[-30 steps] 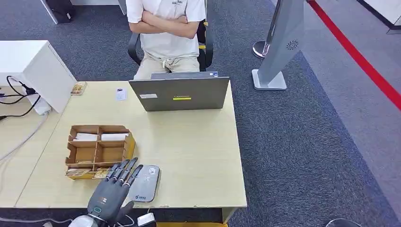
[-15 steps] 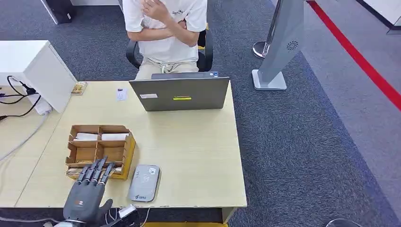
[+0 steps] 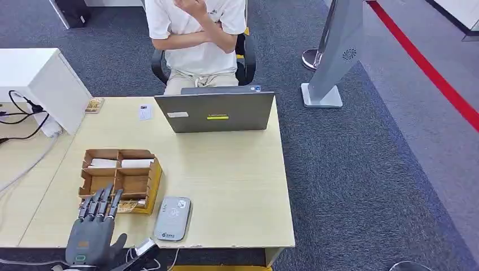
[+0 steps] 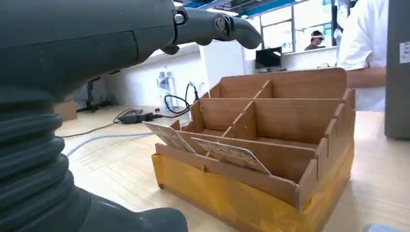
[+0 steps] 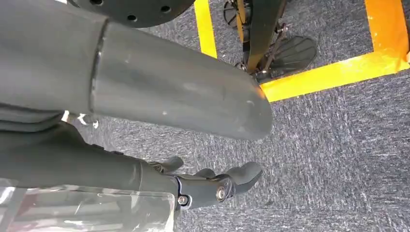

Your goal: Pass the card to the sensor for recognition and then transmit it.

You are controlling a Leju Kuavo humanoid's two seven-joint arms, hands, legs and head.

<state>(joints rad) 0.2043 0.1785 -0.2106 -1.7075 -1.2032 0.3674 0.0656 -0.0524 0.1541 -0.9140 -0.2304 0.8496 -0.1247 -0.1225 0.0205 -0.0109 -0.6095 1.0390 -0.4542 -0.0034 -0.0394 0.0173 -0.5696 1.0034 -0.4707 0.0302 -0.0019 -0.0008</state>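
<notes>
A brown cardboard divider box (image 3: 155, 176) stands at the table's near left. Several cards (image 3: 129, 206) lean in its nearest compartments; the left wrist view shows two of them (image 4: 170, 136) (image 4: 230, 154) tilted against the front wall. The grey card sensor (image 3: 172, 218) lies flat just right of the box. My left hand (image 3: 93, 234) hovers at the table's near edge. Its fingers (image 3: 101, 202) are straight and spread, reaching the box's near-left corner and holding nothing. My right hand (image 5: 212, 186) hangs over the carpet with loosely bent fingers and nothing in it.
An open laptop (image 3: 214, 113) stands at the far side of the table, and a person (image 3: 197, 39) sits behind it in a chair. White cabinet (image 3: 39, 79) and cables (image 3: 22, 113) lie to the left. A grey stand (image 3: 333, 56) rises on the carpet at right.
My left hand has slid left and back, from over the sensor's edge to the box's near-left corner. The person has raised one hand towards the head.
</notes>
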